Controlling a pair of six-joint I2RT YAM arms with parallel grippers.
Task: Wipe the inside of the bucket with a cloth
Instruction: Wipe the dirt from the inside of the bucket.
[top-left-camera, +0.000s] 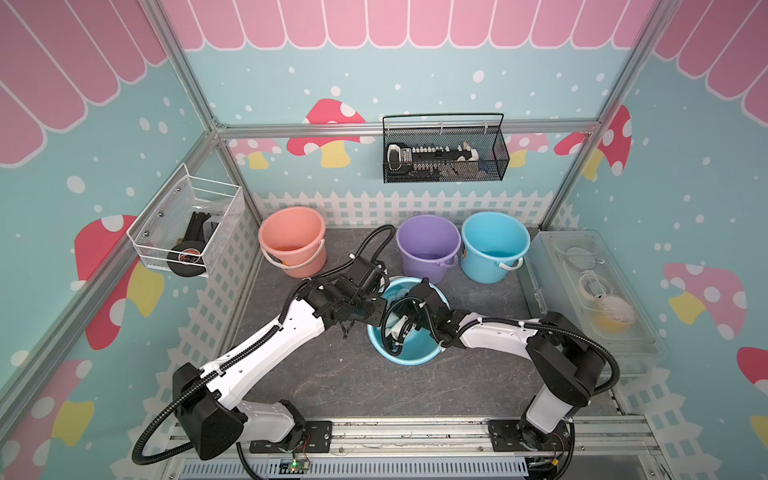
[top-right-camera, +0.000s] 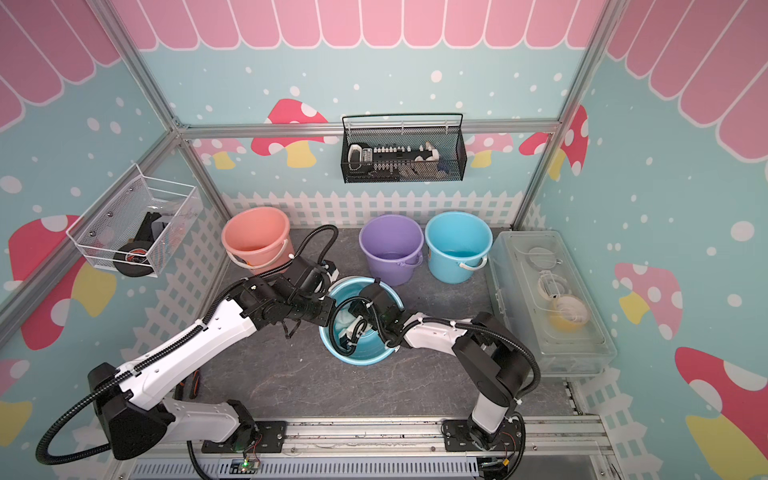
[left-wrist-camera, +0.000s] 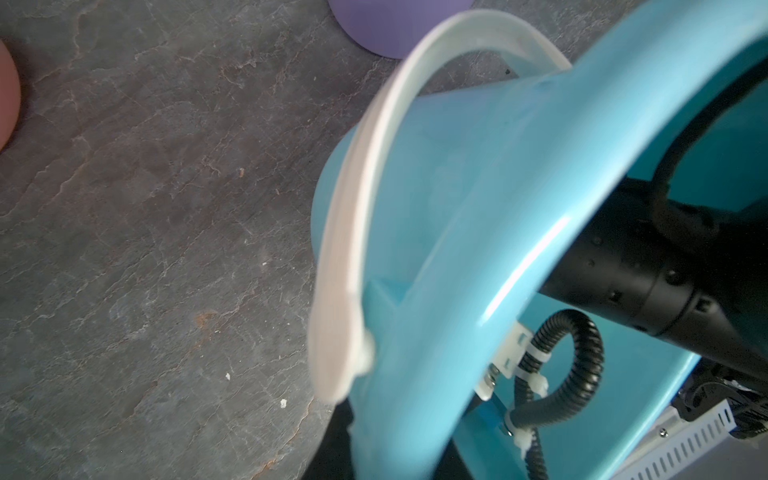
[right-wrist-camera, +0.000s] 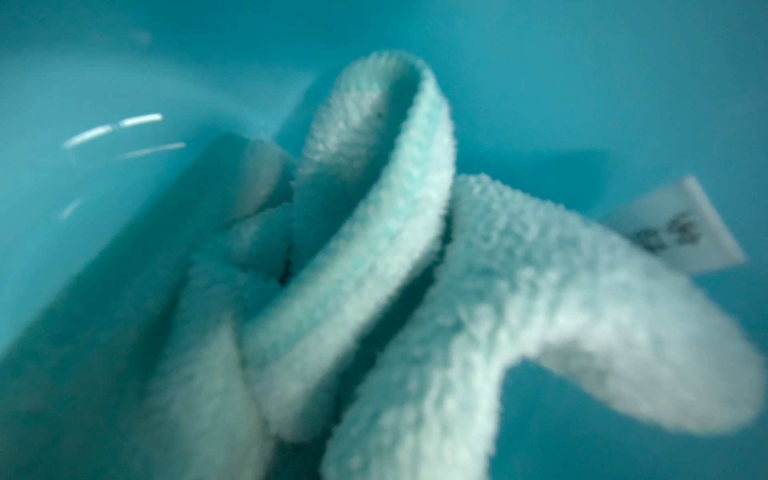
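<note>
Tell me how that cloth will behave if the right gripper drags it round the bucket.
Probably floppy: the mint-green cloth folds in loose loops off the right gripper. Its fluffy pile likely drags rather than slips on the glossy wall of the tilted blue bucket. Likely light; loose ends and the tag may trail.

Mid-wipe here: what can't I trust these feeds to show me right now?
- Print on the white tag: blurred in the right wrist view.
- Where the cloth meets the wall of the near blue bucket: the right arm covers it in both top views; the right wrist view is too close.
- Hold of the left tool on the rim: hidden under its own wrist in both top views, cut off at the left wrist view's edge.
</note>
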